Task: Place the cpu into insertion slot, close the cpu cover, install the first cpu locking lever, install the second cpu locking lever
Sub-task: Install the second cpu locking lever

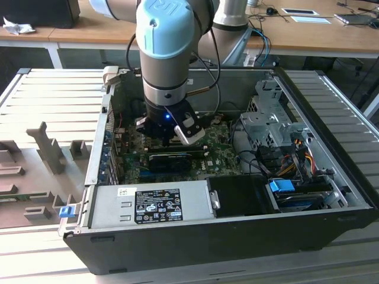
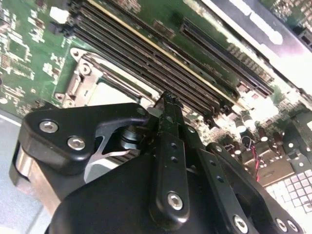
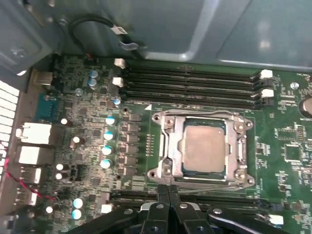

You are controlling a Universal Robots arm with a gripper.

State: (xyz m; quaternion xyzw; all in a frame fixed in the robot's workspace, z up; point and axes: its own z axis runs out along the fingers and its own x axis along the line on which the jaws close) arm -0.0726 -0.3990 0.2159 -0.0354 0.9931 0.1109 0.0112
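While the arm reaches down into the open computer case [image 1: 331, 231] in the exterior view, its end effector [image 1: 172, 137] hangs low over the green motherboard [image 1: 222, 157], toward the exterior view's left of the case interior; a blue light glows on the wrist just above it. In the first wrist view the end effector [image 3: 168, 191] has its two black fingertips [image 3: 163, 192] pressed together with nothing between them, just at the near edge of the insertion slot [image 3: 168, 168]; in the second wrist view the closed fingers [image 2: 169, 122] point at the same socket corner. The cpu [image 3: 204, 147] lies flat inside the insertion slot, its pale metal face up and level; the cpu cover [image 3: 204, 118] sits down around it as a silver-grey frame, the chip showing through its square cut-out. Long black memory slots [image 3: 190, 87] run along the far side of the socket, and another row lies beside the fingertips. A grey power supply [image 1: 148, 204] with a label fills the front of the case in the exterior view; the case rests on a slatted grey worktop [image 1: 53, 94]; bundled cables [image 1: 296, 148] sit toward the exterior view's right.
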